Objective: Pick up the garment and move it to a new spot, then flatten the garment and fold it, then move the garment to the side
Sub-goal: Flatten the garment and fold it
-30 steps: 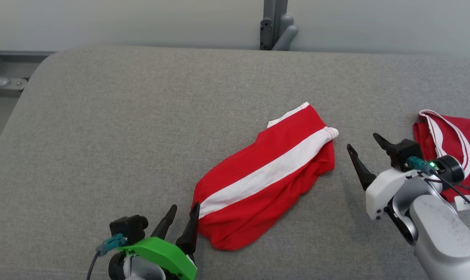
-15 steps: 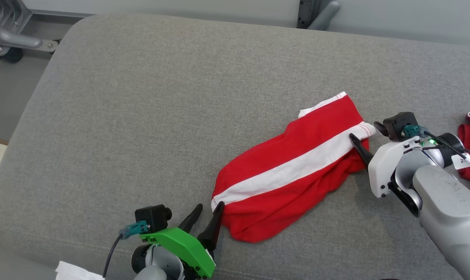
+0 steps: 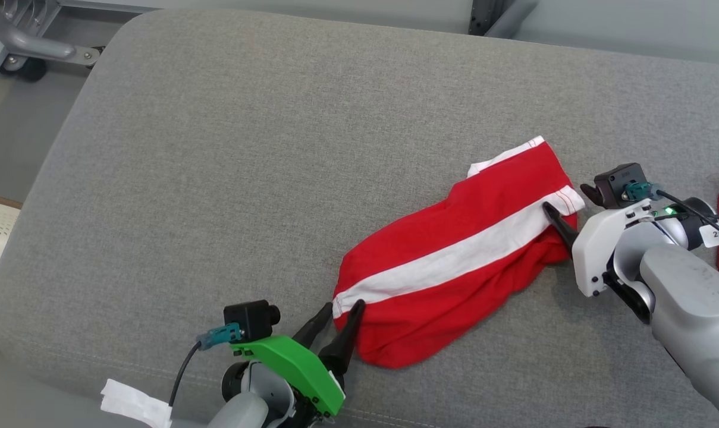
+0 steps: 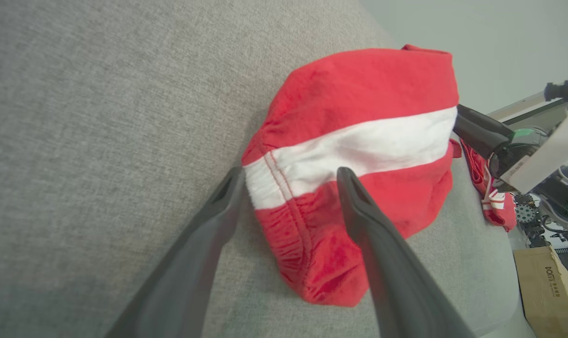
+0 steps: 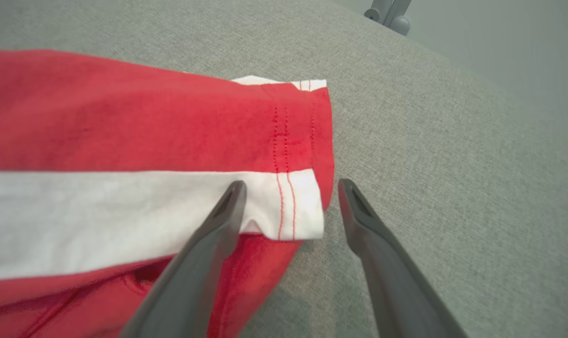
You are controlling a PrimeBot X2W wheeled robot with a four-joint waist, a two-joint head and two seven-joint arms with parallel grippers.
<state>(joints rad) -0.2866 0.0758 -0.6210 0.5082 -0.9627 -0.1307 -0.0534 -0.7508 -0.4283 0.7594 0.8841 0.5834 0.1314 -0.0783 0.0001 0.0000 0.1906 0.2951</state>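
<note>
Shorts (image 3: pixel 454 261): crumpled, lying on worktop (image 3: pixel 246 148).
Right claw (image 3: pixel 566 199): just moved in, straddling leg hem, wide open, empty.
Left claw (image 3: pixel 342 305): astride waistband, wide open, empty.
Meaning: two-ended pickup likely next.

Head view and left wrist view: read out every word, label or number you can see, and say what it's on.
"DO", rest too blurred to read: cardboard box, left wrist view.
"2", rest cut off: white tag, right edge of the head view.
Red and white garment: no text on it.
</note>
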